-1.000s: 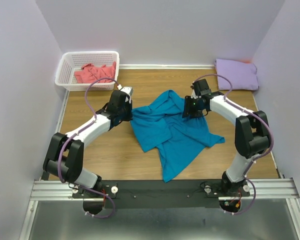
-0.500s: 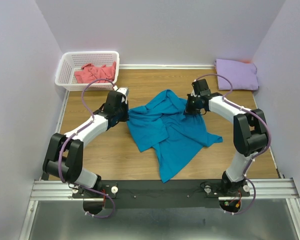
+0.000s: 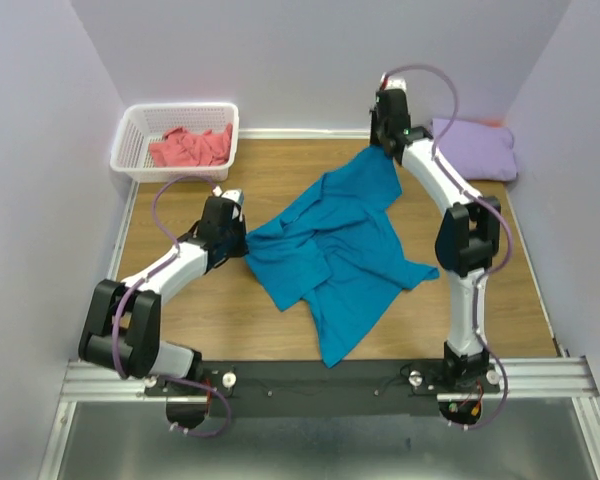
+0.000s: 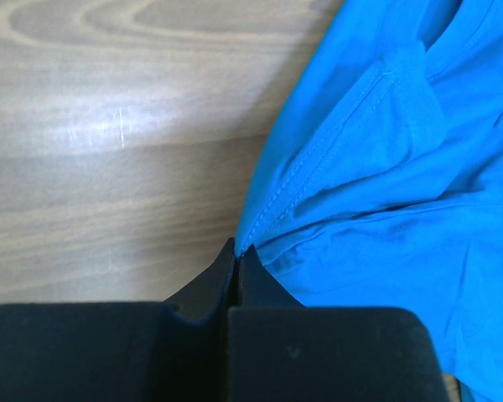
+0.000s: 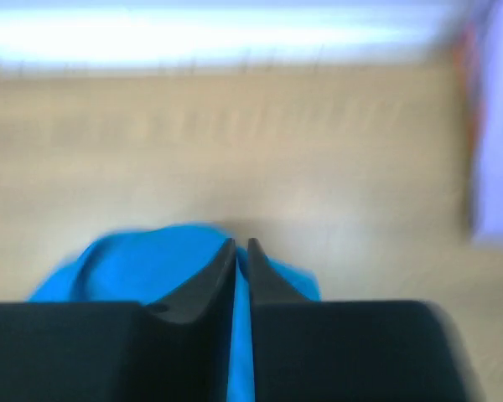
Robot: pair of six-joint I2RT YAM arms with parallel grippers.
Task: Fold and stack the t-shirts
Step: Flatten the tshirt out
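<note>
The teal-blue t-shirt (image 3: 330, 250) lies rumpled across the middle of the wooden table (image 3: 180, 310), stretched between both arms. My left gripper (image 3: 242, 238) is shut on its left hem; in the left wrist view the cloth (image 4: 377, 167) runs out from the pinched tips (image 4: 237, 249). My right gripper (image 3: 385, 148) is shut on the shirt's far corner, lifted near the back wall, and blue cloth (image 5: 142, 264) shows between its jaws (image 5: 241, 244). A pale lavender t-shirt (image 3: 473, 148) lies folded at the back right. The coral-pink one (image 3: 188, 146) sits crumpled in the basket.
The white lattice basket (image 3: 130, 135) stands at the back left corner. Walls close in the table on three sides. The black rail (image 3: 320, 380) with both arm bases runs along the near edge.
My right gripper closed on the shirt's far corner and pulled it up and back toward the wall. My left gripper drew the left hem slightly leftward and nearer, stretching the shirt.
</note>
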